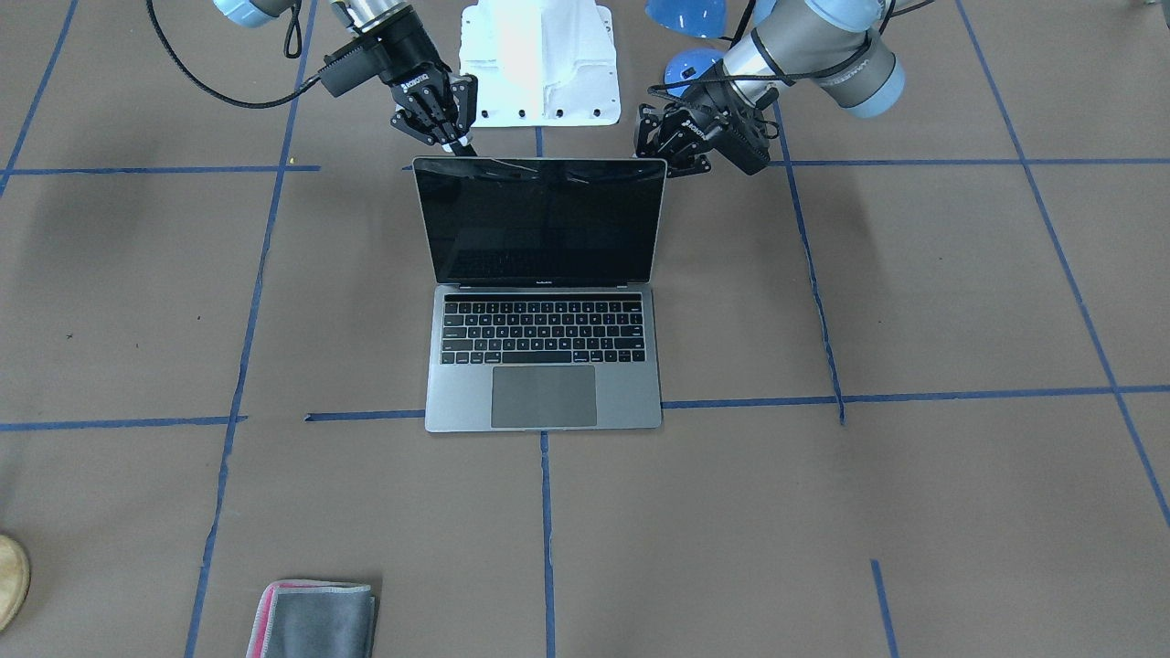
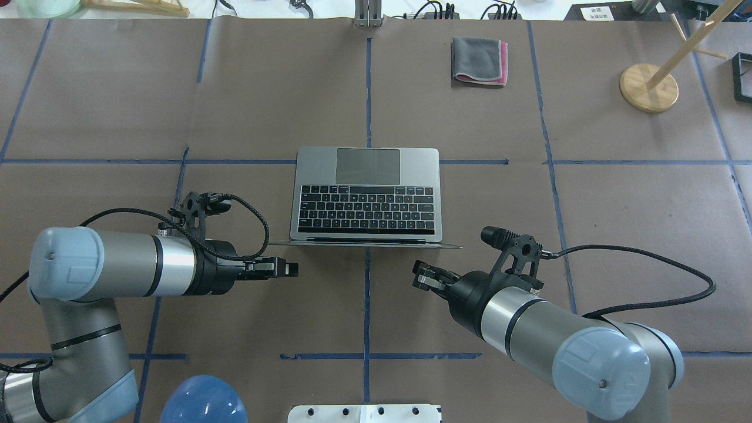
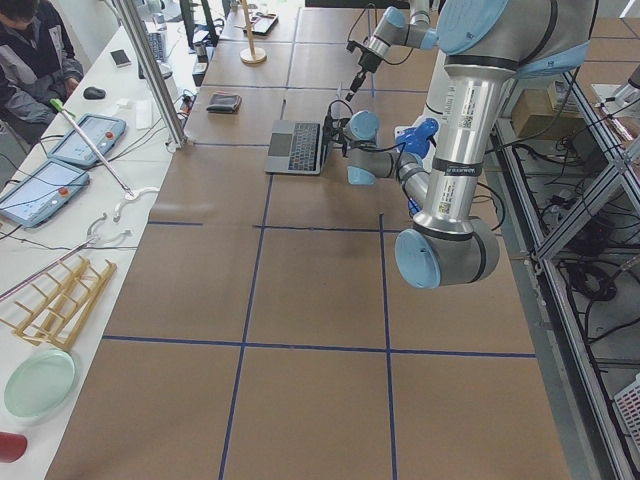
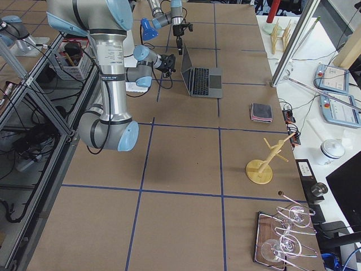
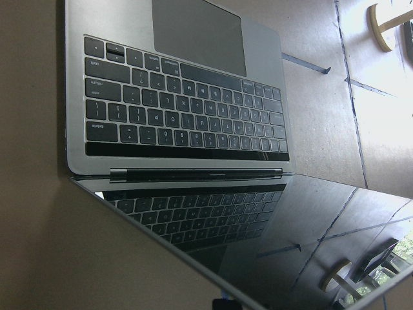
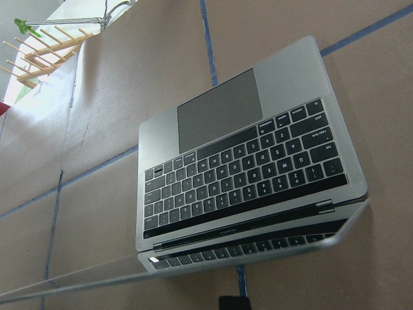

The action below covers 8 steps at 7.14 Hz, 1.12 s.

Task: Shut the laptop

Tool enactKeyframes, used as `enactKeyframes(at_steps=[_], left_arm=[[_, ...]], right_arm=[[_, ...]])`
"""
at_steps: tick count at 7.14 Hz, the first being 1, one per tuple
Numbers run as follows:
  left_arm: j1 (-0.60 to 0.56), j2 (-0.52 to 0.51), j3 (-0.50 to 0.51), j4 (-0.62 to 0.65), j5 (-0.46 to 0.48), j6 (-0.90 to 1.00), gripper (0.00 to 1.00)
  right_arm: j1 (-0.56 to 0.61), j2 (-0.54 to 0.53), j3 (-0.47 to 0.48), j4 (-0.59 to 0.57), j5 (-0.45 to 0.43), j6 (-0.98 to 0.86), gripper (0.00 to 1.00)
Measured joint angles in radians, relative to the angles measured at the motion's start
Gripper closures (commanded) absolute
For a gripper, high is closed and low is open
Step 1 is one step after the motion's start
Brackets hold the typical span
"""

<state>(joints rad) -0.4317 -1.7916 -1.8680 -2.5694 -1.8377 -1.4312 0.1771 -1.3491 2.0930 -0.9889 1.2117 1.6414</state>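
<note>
The laptop point(image 1: 543, 331) stands open mid-table, its black screen point(image 1: 539, 219) upright and facing away from me. It also shows in the overhead view point(image 2: 365, 200). My left gripper point(image 2: 288, 268) is shut and empty, just behind the lid's upper left corner; in the front view it point(image 1: 665, 151) is at the screen's top right corner. My right gripper point(image 2: 420, 276) is shut and empty, behind the lid's right part, and near the screen's top left edge in the front view point(image 1: 455, 139). Both wrist views look over the lid onto the keyboard point(image 5: 187, 110) point(image 6: 239, 174).
A folded grey cloth with a pink edge point(image 2: 479, 60) lies beyond the laptop, at the far side. A wooden stand point(image 2: 648, 88) is at the far right. A blue dome point(image 2: 202, 400) and the white base plate point(image 1: 537, 64) sit near my base.
</note>
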Motion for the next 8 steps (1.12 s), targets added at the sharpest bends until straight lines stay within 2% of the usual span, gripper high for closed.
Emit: enactKeyframes(at_steps=[4,8], left_arm=[[-0.054,0.0,0.003,0.004,0.0,-0.014,1.0],[-0.117,-0.027,0.019,0.013,-0.001,-0.05,1.0]], right_arm=[[0.056,0.011,-0.017,-0.025,0.011,-0.001,0.99],[0.119,0.019,-0.028,-0.035,0.058,-0.002,0.99]])
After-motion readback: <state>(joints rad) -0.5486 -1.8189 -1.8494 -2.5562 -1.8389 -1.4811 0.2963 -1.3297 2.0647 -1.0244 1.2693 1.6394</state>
